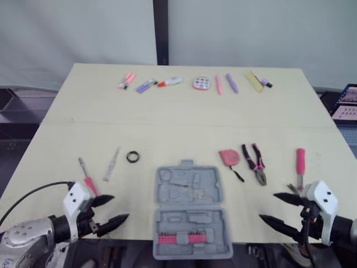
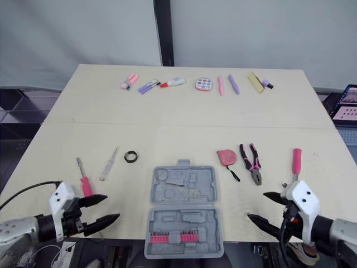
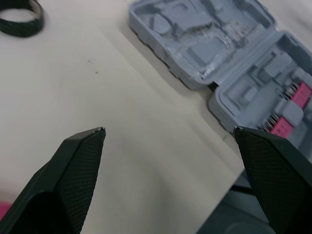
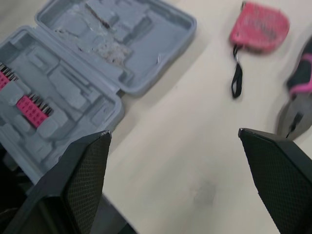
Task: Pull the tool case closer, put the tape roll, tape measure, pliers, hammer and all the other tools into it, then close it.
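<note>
The open grey tool case [image 1: 189, 187] is lying at the near edge of the table [image 1: 184, 111], midway between the two grippers. The left gripper [image 1: 120, 206] is hovering with its fingers spread wide and gripping nothing. The case is sitting at its 3 o'clock, the black tape roll [image 1: 132, 157] at its 12 o'clock and a pink-handled screwdriver [image 1: 87, 177] near it at 10 o'clock. The right gripper [image 1: 268, 206] is likewise gaping wide and empty, with the case at its 9 o'clock, the pink tape measure [image 1: 228, 157] at 11 and the pliers [image 1: 255, 163] at 12.
</note>
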You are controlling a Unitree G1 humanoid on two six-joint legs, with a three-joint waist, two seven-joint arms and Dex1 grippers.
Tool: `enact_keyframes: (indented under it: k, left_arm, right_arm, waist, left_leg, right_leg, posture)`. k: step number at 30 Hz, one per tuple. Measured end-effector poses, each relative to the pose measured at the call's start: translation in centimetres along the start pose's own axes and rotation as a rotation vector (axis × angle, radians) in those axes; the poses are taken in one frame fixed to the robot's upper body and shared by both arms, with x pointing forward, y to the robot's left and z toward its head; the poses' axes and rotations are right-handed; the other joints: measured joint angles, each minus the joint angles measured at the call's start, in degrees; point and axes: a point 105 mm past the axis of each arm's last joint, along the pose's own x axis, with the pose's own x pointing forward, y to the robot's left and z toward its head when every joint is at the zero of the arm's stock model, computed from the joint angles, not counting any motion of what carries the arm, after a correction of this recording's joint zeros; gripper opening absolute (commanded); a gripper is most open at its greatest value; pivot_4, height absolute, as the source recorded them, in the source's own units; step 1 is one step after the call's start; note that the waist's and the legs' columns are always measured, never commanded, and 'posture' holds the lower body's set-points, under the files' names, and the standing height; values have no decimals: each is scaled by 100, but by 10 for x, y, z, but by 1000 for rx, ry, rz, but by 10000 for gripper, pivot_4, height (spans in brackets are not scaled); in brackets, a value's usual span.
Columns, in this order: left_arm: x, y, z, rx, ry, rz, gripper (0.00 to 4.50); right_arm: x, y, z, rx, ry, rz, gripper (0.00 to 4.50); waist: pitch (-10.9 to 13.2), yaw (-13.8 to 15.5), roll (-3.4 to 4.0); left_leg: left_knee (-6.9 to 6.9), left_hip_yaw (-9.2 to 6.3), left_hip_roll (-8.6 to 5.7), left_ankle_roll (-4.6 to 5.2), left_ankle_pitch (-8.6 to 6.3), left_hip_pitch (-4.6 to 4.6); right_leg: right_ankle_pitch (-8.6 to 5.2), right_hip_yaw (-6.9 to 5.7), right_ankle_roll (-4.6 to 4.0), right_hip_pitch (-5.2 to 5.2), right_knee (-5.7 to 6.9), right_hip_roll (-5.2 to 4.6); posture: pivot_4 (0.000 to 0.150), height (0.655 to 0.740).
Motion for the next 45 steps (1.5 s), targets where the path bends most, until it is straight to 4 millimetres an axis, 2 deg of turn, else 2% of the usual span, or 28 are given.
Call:
enact_keyframes:
  k: [3,5,10,17,21,27,36,45]
  left_arm:
    - [3,7,21,69,43,-38,45000]
    - [2,14,33,106,60,-38,45000]
    - [5,22,51,158,135,-48,45000]
    - [13,31,72,253,210,24,45000]
    - [18,33,76,246,214,27,45000]
    - [29,55,84,265,172,80,45000]
    - [50,61,76,298,140,69,45000]
    - [64,75,87,325,132,110,45000]
  right_arm:
    - [5,5,20,-117,-137,19,44283]
    - [7,9,25,-161,-172,45,44283]
    - [11,19,27,-190,-211,102,44283]
    - [19,18,24,-197,-209,117,44283]
    - [21,14,23,-195,-207,114,44283]
    - [22,11,25,-211,-196,121,44283]
    - [20,11,21,-197,-175,124,44283]
    - [17,12,18,-191,-168,110,44283]
  waist:
    - [3,8,5]
    - [5,-1,8]
    - [10,-15,17]
    - [13,-27,21]
    - [14,-18,22]
    - [14,-1,21]
    - [15,-5,20]
    - [15,0,19]
  left_leg:
    - [2,-2,-1,0,0,1]
    - [-3,-3,-3,0,0,4]
    - [-2,-3,-2,0,0,3]
    - [1,-2,-2,0,0,1]
    - [5,-3,-2,0,0,0]
    - [7,-3,-4,0,0,0]
    - [8,-8,-12,1,0,0]
    - [13,-14,-20,1,1,0]
  right_leg:
    - [0,0,0,0,3,1]
    - [0,0,0,0,7,1]
    - [0,2,0,-3,14,3]
    - [0,4,0,-6,20,5]
    - [0,3,0,-8,25,6]
    - [0,3,0,-13,41,5]
    - [0,3,0,-22,64,2]
    - [0,1,0,-27,84,0]
  posture:
    - [1500,7336]
    - [1500,7336]
    - [1500,7336]
    - [1500,7336]
    - [1500,7336]
    - [1500,7336]
    - [1500,7336]
    - [1500,7336]
